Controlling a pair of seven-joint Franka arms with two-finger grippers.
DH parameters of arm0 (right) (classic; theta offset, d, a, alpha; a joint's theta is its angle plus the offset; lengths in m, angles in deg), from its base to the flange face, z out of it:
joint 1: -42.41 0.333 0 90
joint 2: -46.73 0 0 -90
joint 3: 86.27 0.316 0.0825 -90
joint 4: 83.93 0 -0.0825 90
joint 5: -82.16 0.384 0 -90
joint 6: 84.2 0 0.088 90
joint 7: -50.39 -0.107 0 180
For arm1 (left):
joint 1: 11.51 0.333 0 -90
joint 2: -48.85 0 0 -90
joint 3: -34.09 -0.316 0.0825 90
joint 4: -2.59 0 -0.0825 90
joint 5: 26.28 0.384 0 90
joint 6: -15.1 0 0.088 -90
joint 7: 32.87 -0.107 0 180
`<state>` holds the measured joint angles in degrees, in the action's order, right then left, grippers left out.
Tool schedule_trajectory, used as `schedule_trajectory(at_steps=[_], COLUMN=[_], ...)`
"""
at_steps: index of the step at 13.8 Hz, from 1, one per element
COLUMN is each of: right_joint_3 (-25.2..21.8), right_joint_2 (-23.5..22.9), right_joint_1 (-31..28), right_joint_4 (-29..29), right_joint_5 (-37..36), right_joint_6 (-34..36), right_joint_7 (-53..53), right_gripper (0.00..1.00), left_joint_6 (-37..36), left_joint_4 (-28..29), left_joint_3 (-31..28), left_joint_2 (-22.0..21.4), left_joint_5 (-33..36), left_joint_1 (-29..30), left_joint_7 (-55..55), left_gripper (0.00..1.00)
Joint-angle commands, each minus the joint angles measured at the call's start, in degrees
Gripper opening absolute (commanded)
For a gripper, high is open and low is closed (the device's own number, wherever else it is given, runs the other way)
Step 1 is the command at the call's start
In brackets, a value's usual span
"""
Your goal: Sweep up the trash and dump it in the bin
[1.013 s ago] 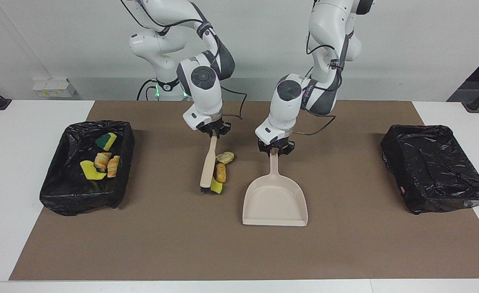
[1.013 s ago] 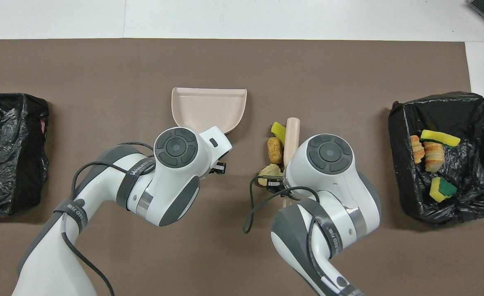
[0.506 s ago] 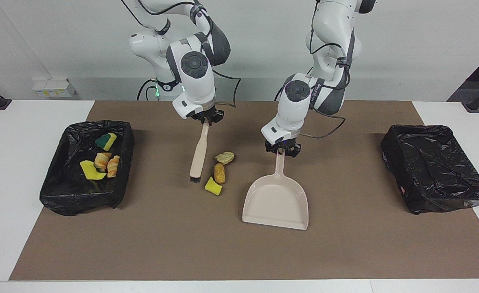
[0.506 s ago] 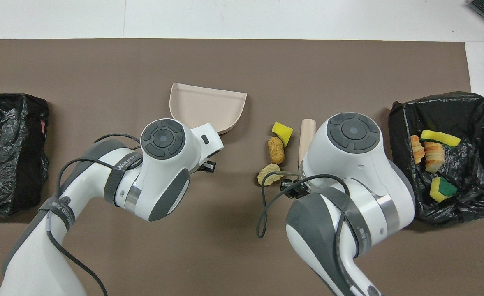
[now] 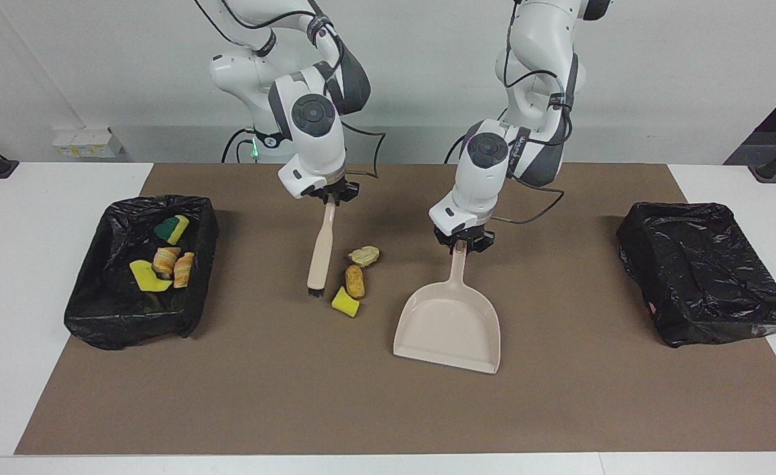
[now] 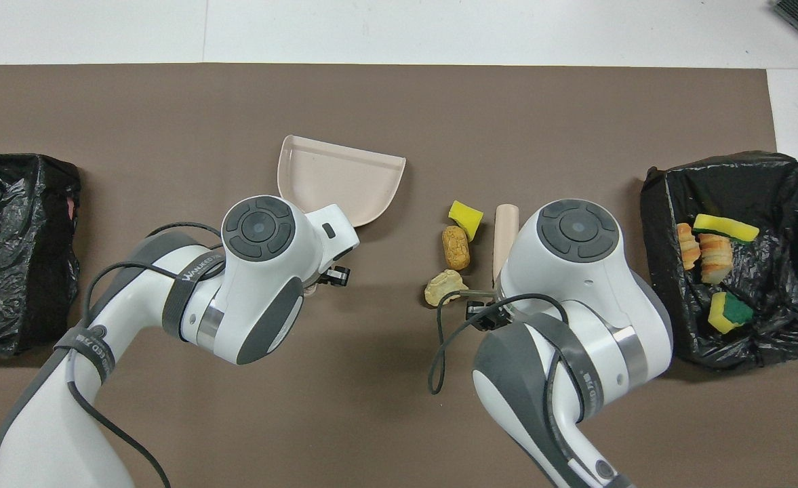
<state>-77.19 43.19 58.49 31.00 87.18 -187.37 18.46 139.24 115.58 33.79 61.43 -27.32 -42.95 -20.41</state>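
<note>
The right tool [image 5: 331, 198] is clamping the end of the brush [image 5: 320, 251] handle, the brush held roughly level with its long axis reaching away from the robots and its black bristles pointing down at the brown mat [image 5: 295, 396]. The left tool [image 5: 461, 245] is sitting at the end of the dustpan [image 5: 447, 326] handle; whether it is gripping it I cannot tell. The dustpan's mouth is facing away from the robots. Between brush and dustpan, three bits of trash [image 5: 356, 282] are lying in a short row running away from the robots. More scraps are resting in the black-lined bin [image 5: 97, 310] at the right arm's end of the worktop [image 5: 5, 264].
</note>
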Motion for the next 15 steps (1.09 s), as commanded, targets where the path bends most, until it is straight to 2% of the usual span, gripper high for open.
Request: schedule_trajectory(at_steps=[1, 3, 5, 6, 7, 8, 12, 15], right_joint_3=[0.3, 0.3, 0.4, 0.4, 0.4, 0.4, 0.5, 0.6], right_joint_2=[-2.0, -4.4, -6.2, -6.7, -6.7, -6.7, -6.4, -5.8], right_joint_1=[-0.7, 0.1, 1.0, 1.8, 2.3, 2.3, 2.3, 2.3], right_joint_4=[0.2, -0.2, -1.5, -1.8, -2.1, -2.1, -2.1, -1.3], right_joint_5=[-0.9, -1.1, -1.2, -1.1, -0.8, -0.8, -0.9, -0.9], right_joint_6=[-2.6, -6.1, -6.5, -6.6, -6.6, -6.2, -5.5, -5.4], right_joint_7=[2.2, 2.3, 2.3, 2.1, 1.7, 1.7, 2.4, 2.8], right_gripper=[0.0, 0.0, 0.0, 0.0, 0.0, 0.0, 0.0, 0.0], left_joint_6=[2.5, 3.5, 4.3, 4.1, 4.1, 4.3, 3.7, 1.5], left_joint_4=[1.9, 1.6, 1.6, 1.4, 1.1, 1.1, 0.6, 0.6], left_joint_3=[0.2, 0.2, 0.2, 0.2, 0.2, 0.2, 0.1, 0.0], left_joint_2=[-1.4, -0.9, -0.3, -0.3, -0.2, -0.2, -0.2, -1.8], left_joint_5=[0.4, 0.5, 0.5, 0.5, 0.6, 0.6, 3.1, 3.3], left_joint_1=[1.3, 1.2, 1.1, 1.2, 1.2, 1.3, 1.6, 5.4], left_joint_7=[-0.5, -0.5, -0.5, -0.5, -0.6, -1.4, -14.8, -26.7], left_gripper=[1.0, 1.0, 1.0, 0.76, 0.14, 0.0, 0.0, 0.0])
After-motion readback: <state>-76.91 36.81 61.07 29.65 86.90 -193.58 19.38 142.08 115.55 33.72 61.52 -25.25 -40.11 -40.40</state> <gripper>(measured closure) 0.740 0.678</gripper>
